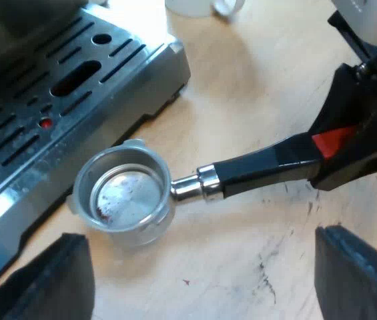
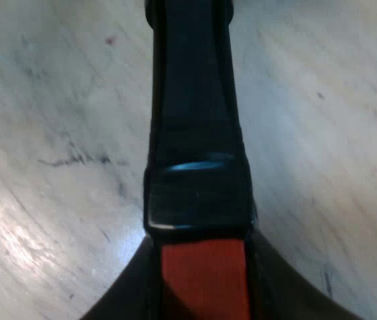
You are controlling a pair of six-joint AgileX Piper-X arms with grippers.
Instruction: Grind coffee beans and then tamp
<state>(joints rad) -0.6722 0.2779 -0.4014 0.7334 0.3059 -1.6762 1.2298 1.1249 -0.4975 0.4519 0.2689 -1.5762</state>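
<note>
1. Right gripper [image 2: 203, 297] clamps the metal holder [image 2: 198, 167] at its handle's red end, over the wooden table [image 2: 321, 133].
2. Left gripper [image 1: 201, 280], fingers wide apart, hovers by the holder's basket [image 1: 127, 197], which lies beside the espresso machine [image 1: 55, 100].

Silver, black and one flash of red on pale wood.

You've got the holder [image 1: 125, 197] in shiny silver, brown specks dotting its inside, and its handle [image 1: 268, 163] is glossy black ending in bright red. The machine [image 1: 55, 100] beside it shows you brushed grey metal striped with dark slots, plus one small red dot. Your table [image 1: 241, 253] is light blond wood, grained and smudged with dark scuffs. The left gripper [image 1: 201, 287] has matte black fingers [image 1: 41, 280], the right gripper [image 1: 368, 147] is black too, and the mug [image 1: 191, 7] is white.
</note>
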